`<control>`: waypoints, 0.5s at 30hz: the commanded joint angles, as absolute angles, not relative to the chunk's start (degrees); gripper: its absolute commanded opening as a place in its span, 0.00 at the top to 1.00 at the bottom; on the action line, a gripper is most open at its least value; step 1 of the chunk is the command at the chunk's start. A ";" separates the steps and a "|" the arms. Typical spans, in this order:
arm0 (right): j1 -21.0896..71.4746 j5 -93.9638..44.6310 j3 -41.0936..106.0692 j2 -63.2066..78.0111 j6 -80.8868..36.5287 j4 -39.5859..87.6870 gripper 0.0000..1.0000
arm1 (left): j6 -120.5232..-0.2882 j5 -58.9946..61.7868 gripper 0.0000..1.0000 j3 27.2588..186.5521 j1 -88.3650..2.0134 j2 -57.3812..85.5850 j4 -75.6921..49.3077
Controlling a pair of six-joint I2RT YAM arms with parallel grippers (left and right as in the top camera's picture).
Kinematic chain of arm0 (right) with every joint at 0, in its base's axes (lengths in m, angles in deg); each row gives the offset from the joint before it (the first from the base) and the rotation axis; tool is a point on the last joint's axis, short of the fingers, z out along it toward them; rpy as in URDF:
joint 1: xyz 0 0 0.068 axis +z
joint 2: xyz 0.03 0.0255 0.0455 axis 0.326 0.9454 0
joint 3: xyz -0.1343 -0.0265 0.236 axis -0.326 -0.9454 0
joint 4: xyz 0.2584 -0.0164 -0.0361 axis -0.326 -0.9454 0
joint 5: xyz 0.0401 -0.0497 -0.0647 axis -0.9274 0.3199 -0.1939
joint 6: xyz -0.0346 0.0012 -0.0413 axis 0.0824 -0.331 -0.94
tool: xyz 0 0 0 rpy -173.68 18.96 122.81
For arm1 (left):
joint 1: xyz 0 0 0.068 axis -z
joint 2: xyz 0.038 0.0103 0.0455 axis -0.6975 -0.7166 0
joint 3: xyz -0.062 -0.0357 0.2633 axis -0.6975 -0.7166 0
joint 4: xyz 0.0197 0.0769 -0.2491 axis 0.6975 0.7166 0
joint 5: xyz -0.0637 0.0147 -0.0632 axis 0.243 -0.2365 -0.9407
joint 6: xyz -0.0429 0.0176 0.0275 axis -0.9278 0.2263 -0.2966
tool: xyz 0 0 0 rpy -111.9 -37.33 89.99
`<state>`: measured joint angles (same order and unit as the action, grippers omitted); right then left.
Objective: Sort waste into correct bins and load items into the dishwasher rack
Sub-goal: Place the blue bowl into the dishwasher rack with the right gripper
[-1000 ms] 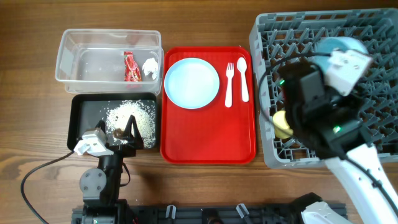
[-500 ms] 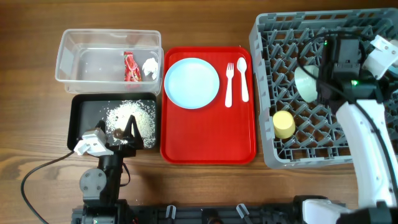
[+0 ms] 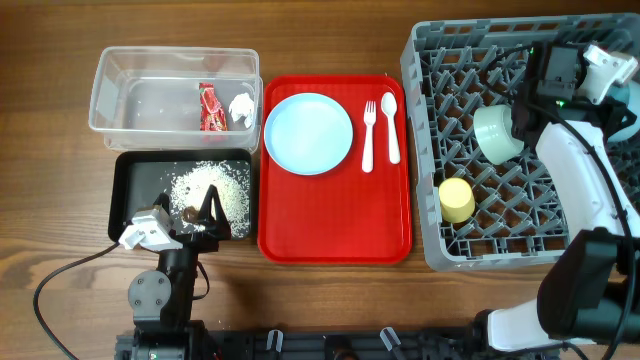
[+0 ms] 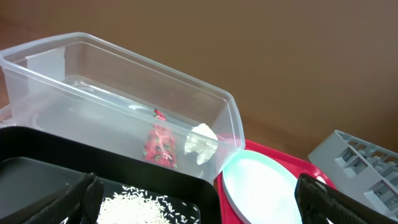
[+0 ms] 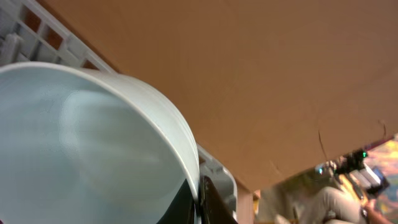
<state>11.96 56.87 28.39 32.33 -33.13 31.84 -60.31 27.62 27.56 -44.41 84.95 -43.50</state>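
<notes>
Wood table (image 3: 60, 200): brown grain; blurred room clutter shows past it in the right wrist view.
Mint green bowl (image 3: 495, 133): pale, smooth, tipped on its side in the dishwasher rack (image 3: 420, 120), far right.
Right gripper (image 5: 198, 196): pinched onto a light blue bowl's rim.
Left gripper (image 4: 196, 202): fingers spread wide, holding nothing, over the black tray (image 3: 140, 185), near left.
Yellow cup (image 3: 457, 200): in the rack, nearer than the bowl.

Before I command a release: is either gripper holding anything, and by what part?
The right gripper pinches the light blue bowl by its rim. The left gripper is open and empty.
</notes>
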 commanded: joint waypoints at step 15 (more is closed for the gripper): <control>11.67 58.29 25.85 40.64 -50.29 39.16 0.96 | -60.61 28.02 0.00 27.35 -44.98 85.37 -43.13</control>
<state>11.96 57.40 27.10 40.02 -49.26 39.34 -60.31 27.62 27.56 -44.41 84.95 -43.50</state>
